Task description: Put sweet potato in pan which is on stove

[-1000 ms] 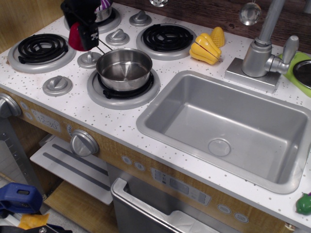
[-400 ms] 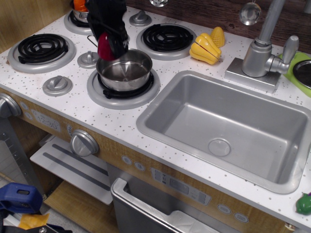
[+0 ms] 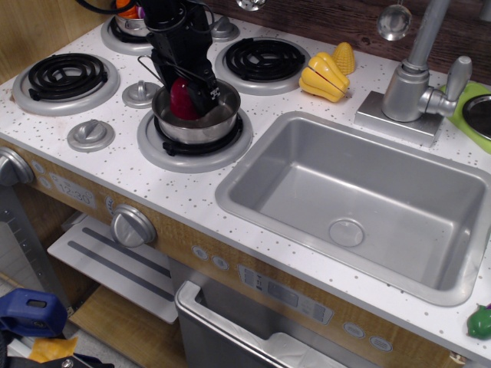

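The steel pan (image 3: pixel 201 124) with a thin black wire handle stands on the front right burner of the white speckled stove (image 3: pixel 115 165). My black gripper (image 3: pixel 192 93) reaches down into the pan from above. It is shut on the dark red sweet potato (image 3: pixel 182 98), which sits low inside the pan's rim. I cannot tell whether the sweet potato touches the pan's bottom.
A smaller steel pot (image 3: pixel 130 19) with orange toys stands on the back left burner. A yellow corn-like toy (image 3: pixel 328 73) lies right of the back right burner. A grey sink (image 3: pixel 360 203) and faucet (image 3: pixel 418 77) lie to the right. A green toy (image 3: pixel 481 320) lies at the far right.
My gripper has carried the sweet potato from the back left of the stove to the right and down into the pan.
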Controlling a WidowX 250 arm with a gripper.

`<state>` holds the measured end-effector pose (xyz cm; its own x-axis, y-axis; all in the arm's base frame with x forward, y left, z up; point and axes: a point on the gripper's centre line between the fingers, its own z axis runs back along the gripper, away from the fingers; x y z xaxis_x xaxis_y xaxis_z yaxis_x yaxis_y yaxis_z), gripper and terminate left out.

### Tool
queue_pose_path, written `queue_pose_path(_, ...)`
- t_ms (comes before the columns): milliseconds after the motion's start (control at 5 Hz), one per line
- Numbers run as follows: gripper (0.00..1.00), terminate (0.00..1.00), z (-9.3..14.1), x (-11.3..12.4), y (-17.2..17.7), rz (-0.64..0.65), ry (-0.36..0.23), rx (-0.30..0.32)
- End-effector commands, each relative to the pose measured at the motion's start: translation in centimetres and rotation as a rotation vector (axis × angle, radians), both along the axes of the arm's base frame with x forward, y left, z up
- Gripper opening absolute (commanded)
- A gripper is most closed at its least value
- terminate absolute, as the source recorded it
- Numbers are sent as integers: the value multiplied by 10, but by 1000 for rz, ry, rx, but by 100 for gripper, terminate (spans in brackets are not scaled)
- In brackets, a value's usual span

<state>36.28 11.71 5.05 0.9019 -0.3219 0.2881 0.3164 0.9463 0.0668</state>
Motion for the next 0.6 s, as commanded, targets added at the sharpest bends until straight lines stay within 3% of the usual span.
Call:
queue_pose_path(0, 100, 0, 18, 5, 7, -3, -50, 12)
queue_pose_path(200, 100, 0, 18, 5, 7, -3, -50, 12)
queue_pose_path(400, 100, 100, 18, 5, 7, -3, -50, 12)
